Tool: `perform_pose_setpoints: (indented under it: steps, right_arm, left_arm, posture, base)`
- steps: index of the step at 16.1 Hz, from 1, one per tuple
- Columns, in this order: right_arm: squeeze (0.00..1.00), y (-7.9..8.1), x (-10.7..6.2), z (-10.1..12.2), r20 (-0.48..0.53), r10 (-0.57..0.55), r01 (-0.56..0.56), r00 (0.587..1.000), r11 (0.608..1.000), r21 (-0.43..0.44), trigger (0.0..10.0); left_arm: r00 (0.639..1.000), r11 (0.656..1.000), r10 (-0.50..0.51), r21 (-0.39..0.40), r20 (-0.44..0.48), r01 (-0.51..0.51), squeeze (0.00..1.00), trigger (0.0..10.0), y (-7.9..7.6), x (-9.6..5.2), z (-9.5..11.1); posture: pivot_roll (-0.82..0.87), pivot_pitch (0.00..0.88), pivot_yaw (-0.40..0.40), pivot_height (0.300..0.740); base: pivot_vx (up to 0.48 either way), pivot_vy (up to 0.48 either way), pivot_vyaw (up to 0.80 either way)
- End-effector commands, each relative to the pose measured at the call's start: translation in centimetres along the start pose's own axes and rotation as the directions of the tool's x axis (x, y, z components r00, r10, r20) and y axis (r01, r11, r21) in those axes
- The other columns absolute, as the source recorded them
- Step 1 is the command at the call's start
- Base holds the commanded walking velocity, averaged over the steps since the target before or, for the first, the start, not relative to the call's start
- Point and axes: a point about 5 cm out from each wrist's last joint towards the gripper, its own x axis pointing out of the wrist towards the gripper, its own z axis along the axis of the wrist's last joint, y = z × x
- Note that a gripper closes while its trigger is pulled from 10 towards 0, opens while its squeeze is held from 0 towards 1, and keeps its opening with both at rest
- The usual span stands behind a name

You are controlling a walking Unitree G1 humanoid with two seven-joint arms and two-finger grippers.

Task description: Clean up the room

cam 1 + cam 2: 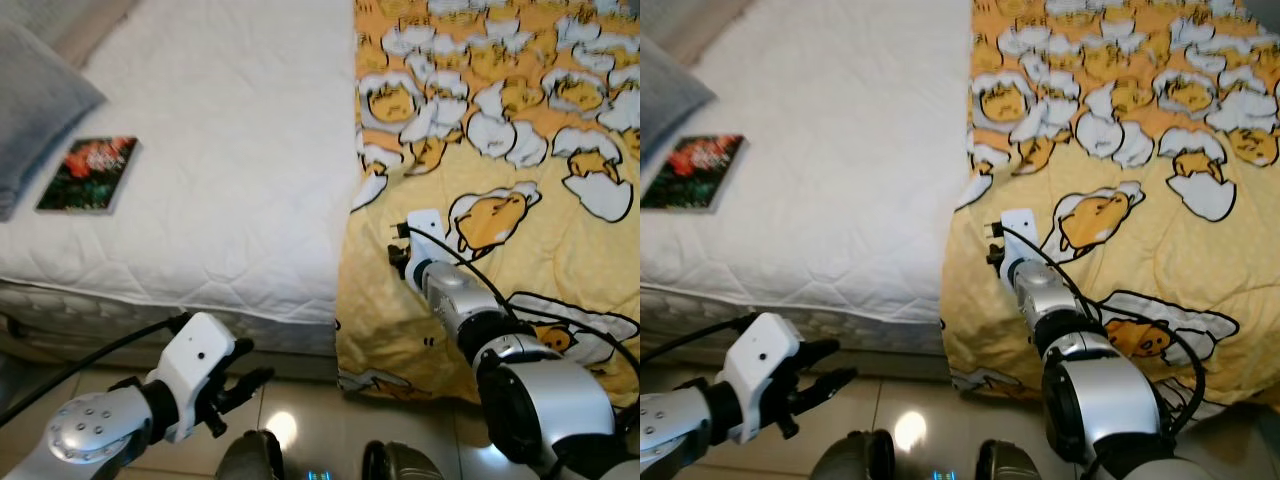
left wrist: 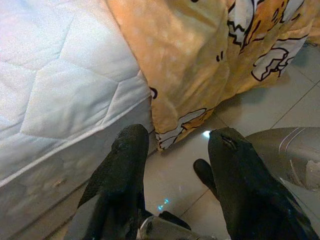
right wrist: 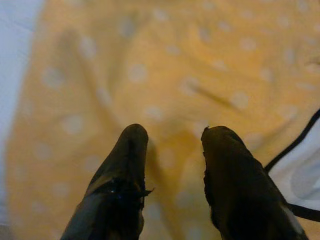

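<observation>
Hovering above yellow blanket (image 1: 520, 200), right gripper (image 3: 172, 150) jaws parted; book (image 1: 90, 173) apart, perhaps.

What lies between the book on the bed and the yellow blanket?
Only bare white mattress cover lies between the book and the yellow blanket. The left eye view shows this whole stretch.

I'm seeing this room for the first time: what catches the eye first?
The bright yellow blanket with cartoon egg figures covers the right half of the bed and hangs over its near edge. The right gripper, fingers apart, is a little above its fabric. Far left on the white mattress lies a dark book beside a grey pillow.
</observation>
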Motion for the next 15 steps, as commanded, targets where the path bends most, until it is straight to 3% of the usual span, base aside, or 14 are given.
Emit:
perform_pose_setpoints:
  steps: [1, 2, 5, 9, 10, 13, 15]
  right_arm:
    - [1.0, -0.4, 0.0, -0.8, -0.044, -0.028, 0.028, 0.999, 1.0, -0.008, 10.0]
    - [0.0, -0.5, -0.1, -1.5, -0.074, -0.034, 0.033, 0.997, 0.999, -0.021, 10.0]
    - [0.0, -1.0, -0.6, -4.8, -0.177, -0.008, -0.008, 0.984, 0.996, -0.092, 10.0]
    - [0.0, -1.6, -1.5, -8.4, -0.282, 0.05, -0.075, 0.958, 0.994, -0.08, 10.0]
    - [0.0, -2.4, -2.1, -10.0, -0.32, 0.059, -0.09, 0.946, 0.992, -0.083, 10.0]
    - [0.0, -3.8, -2.9, -11.4, -0.322, 0.079, -0.108, 0.943, 0.991, -0.073, 10.0]
    - [0.0, -3.4, -2.6, -10.1, -0.219, 0.167, -0.165, 0.961, 0.986, 0.031, 10.0]
  left_arm:
    - [1.0, 1.0, -0.001, -0.001, -0.006, 0.001, 0.0, 10.0, -0.2, -0.5, 0.0]
    - [1.0, 1.0, 0.003, -0.004, -0.01, -0.003, 0.0, 10.0, -0.4, -0.7, 0.0]
    - [1.0, 1.0, 0.002, -0.012, -0.019, -0.003, 0.0, 10.0, -1.0, -1.2, -0.1]
    - [0.999, 1.0, 0.0, -0.015, -0.036, -0.001, 0.0, 10.0, -1.4, -1.5, -0.5]
    - [0.999, 1.0, 0.004, -0.018, -0.039, -0.004, 0.0, 10.0, -1.4, -1.4, -0.6]
    - [0.999, 1.0, 0.015, -0.016, -0.033, -0.015, 0.0, 10.0, -1.4, -0.9, -0.8]
    - [0.999, 0.999, 0.039, -0.023, -0.013, -0.039, 0.0, 10.0, -1.2, -0.6, -0.6]
  posture:
    - [0.18, 0.261, 0.003, 0.74]
    - [0.19, 0.265, 0.0, 0.74]
    - [0.21, 0.271, -0.003, 0.74]
    - [0.21, 0.26, -0.009, 0.74]
    - [0.2, 0.252, -0.01, 0.74]
    - [0.19, 0.222, -0.024, 0.74]
    - [0.17, 0.199, -0.03, 0.74]
  base:
    - [0.0, 0.0, 0.0]
    - [0.0, 0.0, 0.0]
    - [0.0, 0.0, 0.0]
    - [0.0, 0.0, 0.0]
    - [0.0, 0.0, 0.0]
    - [0.0, 0.0, 0.0]
    - [0.0, 0.0, 0.0]
